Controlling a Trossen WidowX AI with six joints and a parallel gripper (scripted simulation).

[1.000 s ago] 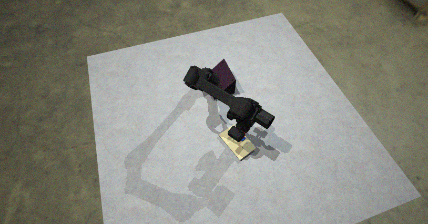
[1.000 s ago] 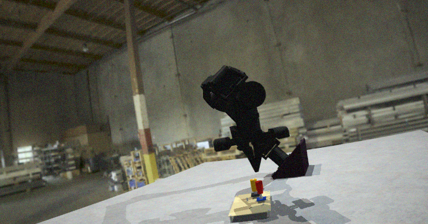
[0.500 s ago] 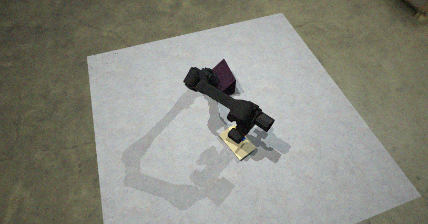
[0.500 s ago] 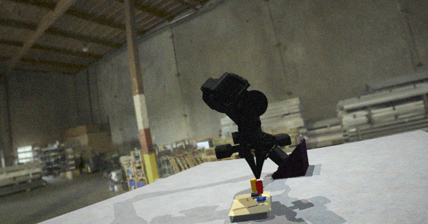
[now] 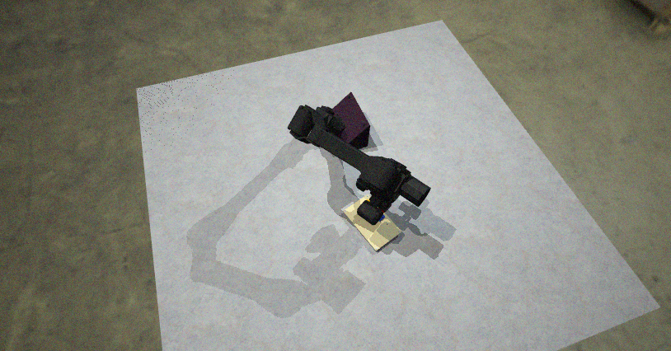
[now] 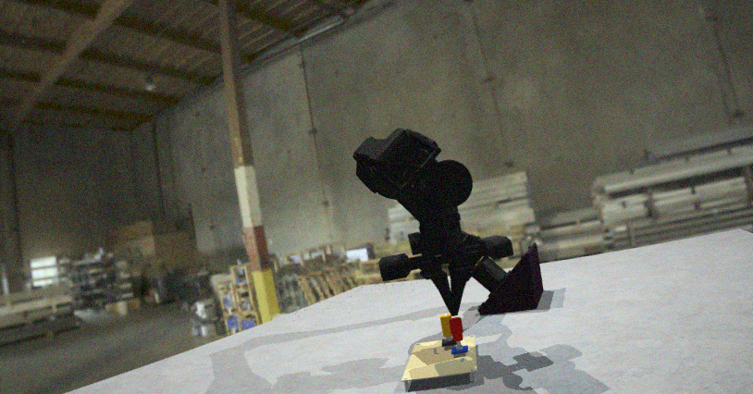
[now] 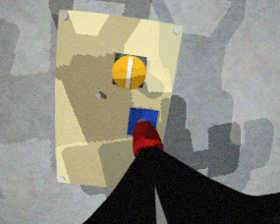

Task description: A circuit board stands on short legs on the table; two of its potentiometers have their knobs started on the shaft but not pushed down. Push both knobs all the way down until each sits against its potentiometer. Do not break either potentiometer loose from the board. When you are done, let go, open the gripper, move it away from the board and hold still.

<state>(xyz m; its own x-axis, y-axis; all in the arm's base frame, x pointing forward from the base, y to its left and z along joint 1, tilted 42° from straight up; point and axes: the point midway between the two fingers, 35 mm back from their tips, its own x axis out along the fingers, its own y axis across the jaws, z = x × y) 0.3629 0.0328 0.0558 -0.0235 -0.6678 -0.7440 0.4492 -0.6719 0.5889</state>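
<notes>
The circuit board stands on the table. The red knob stands on its shaft above the blue potentiometer, with a gap between them in the exterior view. The yellow-orange knob stands over the dark potentiometer, with a small gap showing. My gripper is shut and empty, pointing down with its tips at or just above the red knob's top; contact is unclear. In the top view the arm hides the fingertips and most of both knobs.
The dark purple block stands beside the arm's base, behind the board. A small grey peg stands on the board left of the knobs. Arm shadows lie across the board and table.
</notes>
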